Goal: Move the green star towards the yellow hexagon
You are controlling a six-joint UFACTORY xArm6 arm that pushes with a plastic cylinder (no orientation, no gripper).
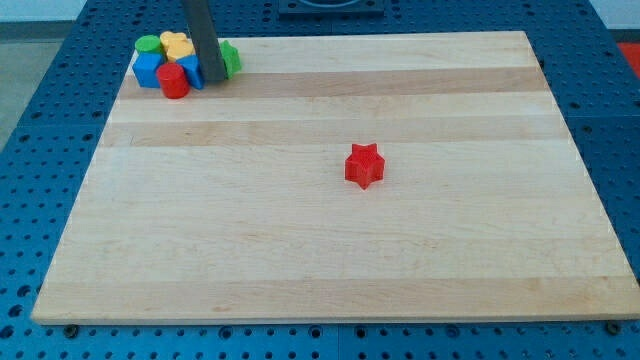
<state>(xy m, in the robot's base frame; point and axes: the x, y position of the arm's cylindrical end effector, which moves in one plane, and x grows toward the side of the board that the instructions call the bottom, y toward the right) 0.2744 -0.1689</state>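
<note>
A cluster of blocks sits at the board's top left corner. The green star (230, 57) is at the cluster's right side, partly hidden behind my rod. The yellow hexagon (177, 44) is at the cluster's top, left of the rod. My tip (213, 82) is at the cluster's lower right, just left of and touching or nearly touching the green star. A green round block (149, 44), a blue block (150, 68), another blue block (190, 70), a red cylinder (173, 81) and a second yellow block fill the rest of the cluster.
A red star (365, 165) lies alone right of the board's middle. The wooden board (330, 250) rests on a blue perforated table (30, 150).
</note>
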